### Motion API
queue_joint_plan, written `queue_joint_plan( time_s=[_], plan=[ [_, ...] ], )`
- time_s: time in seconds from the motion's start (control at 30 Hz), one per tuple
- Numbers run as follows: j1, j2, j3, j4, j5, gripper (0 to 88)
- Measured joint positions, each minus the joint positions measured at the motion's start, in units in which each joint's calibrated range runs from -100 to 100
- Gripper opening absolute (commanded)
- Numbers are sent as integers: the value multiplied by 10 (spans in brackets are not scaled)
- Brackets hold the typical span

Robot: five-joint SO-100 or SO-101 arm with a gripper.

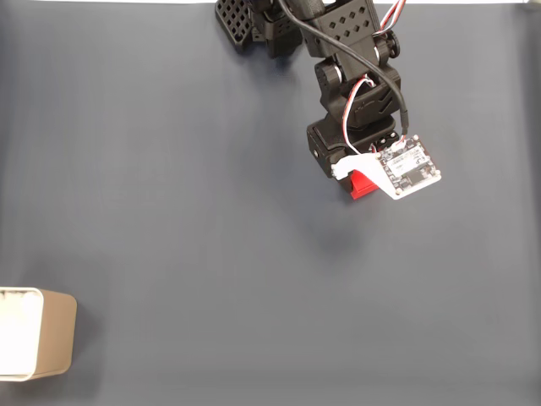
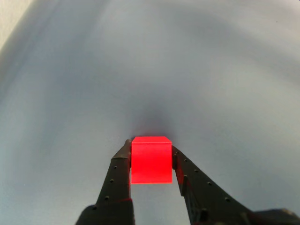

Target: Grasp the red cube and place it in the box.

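Red cube: pinched between the two black fingers in the wrist view, its top face level with their tips and its front face square to the camera.
Cube in the fixed view: a red corner shows just under the white bracket on the arm's wrist, the remainder hidden by the arm.
Gripper: closed on the red cube, one finger pressed to each side face, red light reflected on the inner faces of both.
Left finger: in the wrist view it runs up from the lower edge and touches the cube's left side.
Right finger: in the wrist view it comes in from the lower right, slanted, and touches the cube's right side.
Height of the cube: whether it rests on the surface or hangs above it cannot be told; a soft dark shadow lies just beyond the fingertips.
Box: well apart from the gripper, at the lower left edge of the fixed view, tan outside with a white inner wall, cut off by the frame.
Arm: black, reaching down from the top of the fixed view, with a small circuit board on its wrist right beside the cube.
Table: plain dark grey-blue, bare between gripper and box.
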Motion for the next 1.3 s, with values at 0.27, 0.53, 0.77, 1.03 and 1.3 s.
queue_joint_plan(
  time_s=[0.27,0.53,0.77,1.03,1.3],
  plan=[
    [1,-23,0,24,-9,6],
    [24,-38,-59,93,-24,3],
    [63,-38,-124,131,-27,3],
    [112,-38,-193,149,-27,3],
    [159,-31,-256,152,-27,3]
  ],
)
